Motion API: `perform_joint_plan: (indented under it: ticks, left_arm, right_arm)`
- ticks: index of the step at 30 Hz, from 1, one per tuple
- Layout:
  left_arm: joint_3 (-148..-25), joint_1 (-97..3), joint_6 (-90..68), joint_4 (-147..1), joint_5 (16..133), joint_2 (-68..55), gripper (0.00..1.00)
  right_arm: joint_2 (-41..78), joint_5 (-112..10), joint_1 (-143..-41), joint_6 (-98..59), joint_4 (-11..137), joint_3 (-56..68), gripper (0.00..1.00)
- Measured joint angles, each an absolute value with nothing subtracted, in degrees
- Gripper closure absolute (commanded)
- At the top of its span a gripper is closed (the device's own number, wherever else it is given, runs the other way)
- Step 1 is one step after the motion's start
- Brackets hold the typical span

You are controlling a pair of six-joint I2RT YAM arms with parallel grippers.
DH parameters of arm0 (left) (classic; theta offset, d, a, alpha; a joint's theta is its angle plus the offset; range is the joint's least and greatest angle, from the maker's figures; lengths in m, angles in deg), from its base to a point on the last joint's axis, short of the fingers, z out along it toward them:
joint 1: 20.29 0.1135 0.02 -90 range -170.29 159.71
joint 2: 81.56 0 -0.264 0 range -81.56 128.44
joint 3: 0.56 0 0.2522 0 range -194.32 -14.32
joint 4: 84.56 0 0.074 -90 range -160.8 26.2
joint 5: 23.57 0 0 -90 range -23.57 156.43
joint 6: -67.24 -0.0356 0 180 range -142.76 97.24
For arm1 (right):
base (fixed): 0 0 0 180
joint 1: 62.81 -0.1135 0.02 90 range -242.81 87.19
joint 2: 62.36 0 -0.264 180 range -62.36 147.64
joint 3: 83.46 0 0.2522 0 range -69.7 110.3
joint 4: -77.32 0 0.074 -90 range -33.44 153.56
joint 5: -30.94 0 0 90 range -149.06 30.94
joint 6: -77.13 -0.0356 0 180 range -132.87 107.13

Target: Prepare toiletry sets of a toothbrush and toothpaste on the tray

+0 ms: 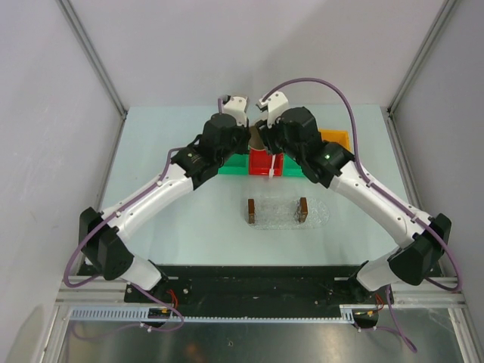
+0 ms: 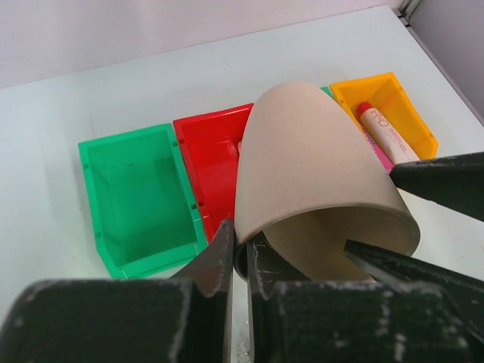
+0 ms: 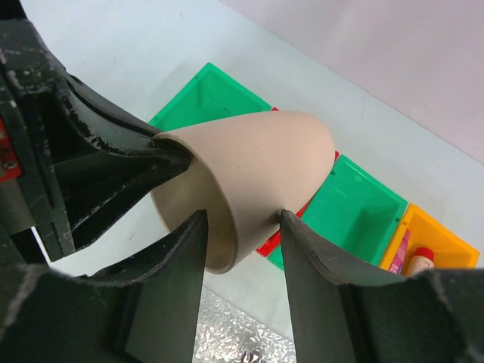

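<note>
A beige cup [image 2: 318,166] hangs tipped on its side above the coloured bins. My left gripper [image 2: 240,238] is shut on its rim, one finger inside and one outside. My right gripper [image 3: 242,219] stands open astride the opposite rim, with its outer finger against the cup wall. A toothpaste tube [image 2: 384,134] with a red cap and a separate pink item lie in the yellow bin [image 2: 412,113]. The clear tray [image 1: 276,219] with two brown handles sits on the table nearer the arm bases. A thin white strip [image 1: 270,171] shows at the red bin's near edge; I cannot tell whether it is the toothbrush.
A green bin [image 2: 140,197] and a red bin [image 2: 212,159] stand side by side under the cup. A second green bin [image 3: 355,212] sits between the red and yellow ones. The bumpy tray surface [image 3: 242,340] lies far below my right fingers.
</note>
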State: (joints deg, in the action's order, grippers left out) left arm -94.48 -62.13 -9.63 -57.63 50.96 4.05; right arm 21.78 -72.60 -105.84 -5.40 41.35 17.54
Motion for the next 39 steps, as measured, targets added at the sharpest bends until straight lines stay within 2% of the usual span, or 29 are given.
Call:
perform_joint_plan:
  ticks: [8, 13, 16, 26, 28, 29, 32, 33, 35, 36, 39]
  left_arm:
    - [-94.11, -62.18, -9.15, -57.42, 52.12, 4.05, 1.00]
    - [-93.76, -62.18, -8.74, -57.02, 52.43, 4.03, 1.00]
    - [-93.76, -62.18, -8.61, -56.67, 52.62, 3.92, 1.00]
    - [-93.69, -62.44, -6.18, -57.11, 53.54, 2.32, 1.00]
    - [-93.69, -62.55, -5.79, -57.42, 53.50, 2.21, 0.99]
    - [-93.69, -62.57, -5.74, -57.57, 53.45, 2.21, 0.97]
    - [-93.69, -62.57, -5.83, -57.81, 53.41, 2.21, 0.73]
    - [-93.69, -62.57, -5.94, -57.85, 53.45, 2.15, 0.48]
    - [-93.69, -62.46, -6.66, -57.96, 53.94, 1.80, 0.21]
    - [-93.69, -62.26, -6.77, -57.81, 53.59, 1.58, 0.02]
    - [-93.67, -60.47, -8.76, -57.90, 55.01, 0.81, 0.00]
  right_arm:
    - [22.70, -74.00, -105.81, -5.51, 41.76, 17.54, 0.53]
    - [24.53, -79.81, -107.37, -3.96, 43.07, 17.54, 0.58]
    - [25.26, -83.66, -108.55, -2.34, 43.97, 17.52, 0.66]
    - [26.37, -92.10, -110.06, 2.25, 47.77, 16.64, 1.00]
    - [26.39, -92.97, -110.12, 2.40, 48.30, 16.43, 1.00]
    - [26.39, -93.15, -110.14, 2.51, 48.41, 16.43, 1.00]
    - [26.39, -93.54, -110.19, 2.79, 48.67, 16.43, 1.00]
    - [26.39, -93.63, -110.19, 2.93, 48.73, 16.43, 1.00]
    - [26.39, -93.58, -109.95, 3.21, 48.62, 16.38, 1.00]
    - [26.39, -93.82, -109.71, 3.23, 48.45, 16.38, 1.00]
    - [26.17, -92.99, -108.26, 3.73, 47.99, 16.40, 1.00]
